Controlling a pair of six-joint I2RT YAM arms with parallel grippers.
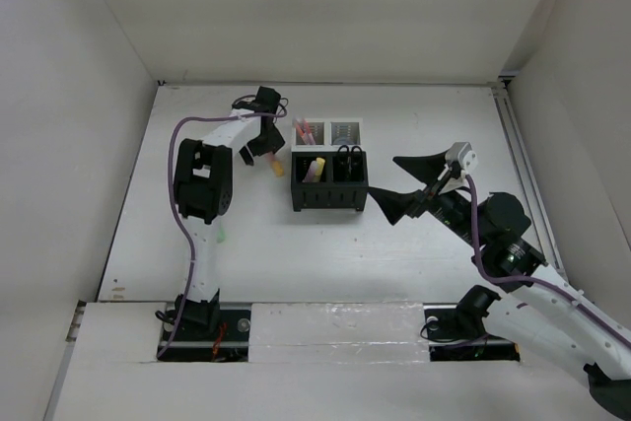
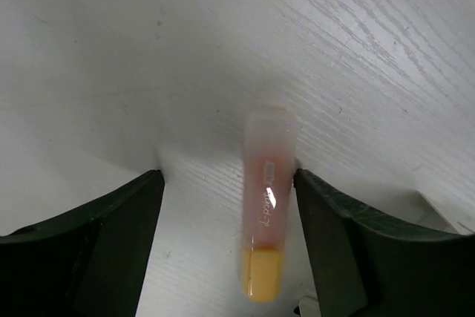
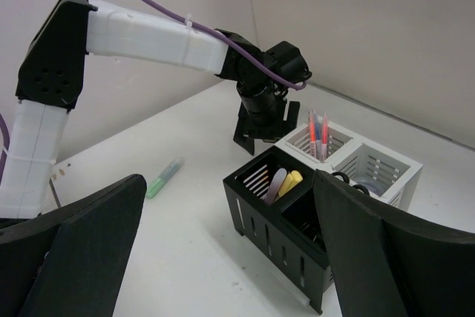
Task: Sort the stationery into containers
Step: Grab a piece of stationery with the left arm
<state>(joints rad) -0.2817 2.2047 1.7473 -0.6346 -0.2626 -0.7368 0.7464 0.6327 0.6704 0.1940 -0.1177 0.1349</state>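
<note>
Black fingers (image 2: 111, 235) of the left gripper (image 2: 228, 177) straddle an orange highlighter (image 2: 266, 213) lying flat on the table (image 2: 111, 50), just beside the mesh containers (image 1: 330, 194). A clean pick likely calls for centring first, then closing squarely across the barrel. Jaws stand apart, nothing held; the highlighter sits off-centre, close against one finger.
</note>
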